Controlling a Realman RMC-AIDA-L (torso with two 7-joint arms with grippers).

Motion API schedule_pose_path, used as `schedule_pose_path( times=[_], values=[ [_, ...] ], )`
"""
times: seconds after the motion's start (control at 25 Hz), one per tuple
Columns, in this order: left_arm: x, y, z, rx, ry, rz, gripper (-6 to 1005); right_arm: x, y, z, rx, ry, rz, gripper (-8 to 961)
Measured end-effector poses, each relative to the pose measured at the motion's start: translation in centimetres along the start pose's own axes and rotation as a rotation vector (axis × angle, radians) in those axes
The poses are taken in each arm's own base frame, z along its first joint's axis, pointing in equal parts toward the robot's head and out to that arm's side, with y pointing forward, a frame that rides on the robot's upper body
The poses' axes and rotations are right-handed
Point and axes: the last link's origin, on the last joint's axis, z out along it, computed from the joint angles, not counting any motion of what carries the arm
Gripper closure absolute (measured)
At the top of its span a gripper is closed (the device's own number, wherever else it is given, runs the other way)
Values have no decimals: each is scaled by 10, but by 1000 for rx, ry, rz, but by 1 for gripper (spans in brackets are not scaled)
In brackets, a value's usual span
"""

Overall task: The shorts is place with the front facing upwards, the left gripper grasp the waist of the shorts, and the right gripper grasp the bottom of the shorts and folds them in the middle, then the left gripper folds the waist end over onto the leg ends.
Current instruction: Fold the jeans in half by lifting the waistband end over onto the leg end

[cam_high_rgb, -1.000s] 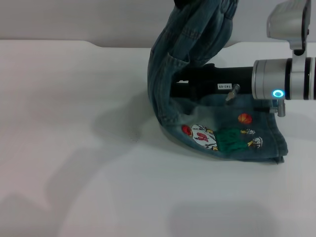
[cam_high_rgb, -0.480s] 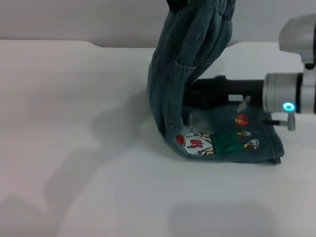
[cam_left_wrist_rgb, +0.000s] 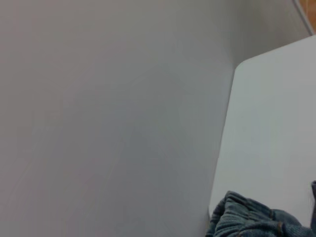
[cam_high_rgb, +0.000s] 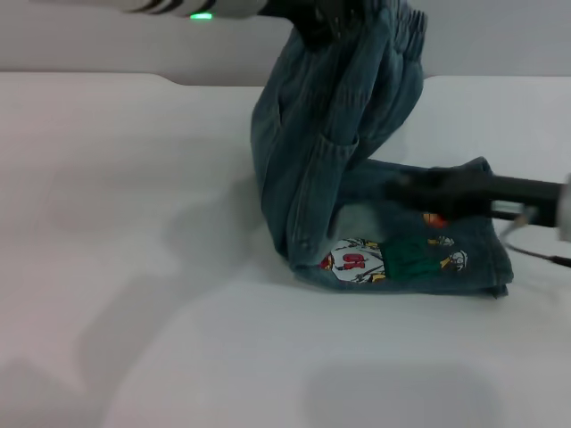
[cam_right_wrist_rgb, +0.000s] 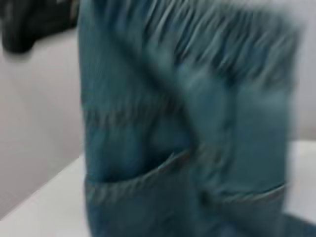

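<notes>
The blue-green denim shorts (cam_high_rgb: 308,152) are folded lengthwise and half raised. Their waist (cam_high_rgb: 401,22) is held high at the top of the head view, with my left gripper (cam_high_rgb: 326,18) shut on it. From there the denim drapes down to the white table (cam_high_rgb: 134,223). The leg ends (cam_high_rgb: 419,263), with the cartoon player print (cam_high_rgb: 393,257), lie flat on the table. My right gripper (cam_high_rgb: 401,189) is a blurred black bar low over the leg ends, beside the hanging denim. The gathered waist (cam_left_wrist_rgb: 247,217) shows in the left wrist view. Blurred denim (cam_right_wrist_rgb: 182,123) fills the right wrist view.
A grey wall (cam_high_rgb: 89,36) runs behind the table's far edge. The table stretches bare to the left of the shorts and in front of them. The left arm's silver wrist with its green light (cam_high_rgb: 201,13) reaches in along the top.
The right gripper has drawn back to the right, out from under the raised denim. The left arm has come into view at the top, and the hanging fold has shifted slightly left.
</notes>
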Motion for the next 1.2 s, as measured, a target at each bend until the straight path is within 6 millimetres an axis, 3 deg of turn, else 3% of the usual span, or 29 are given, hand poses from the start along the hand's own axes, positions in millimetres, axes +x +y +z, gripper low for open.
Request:
schedule_pose_path(
  times=[0.24,0.48,0.64,1.0,1.2],
  values=[
    [-4,20,7,-39,-2,1,909,2,-18,-66,99,-190,58,465],
    [-2,32,14,-69,6,15,908,8,-32,-111,217,-323,82,465],
    [1,37,16,-80,11,25,909,11,-35,-120,244,-347,84,465],
    [8,47,21,-80,35,32,882,11,-35,-119,243,-352,76,465],
    [8,54,23,-81,29,63,620,11,-34,-114,229,-353,81,465]
  ],
)
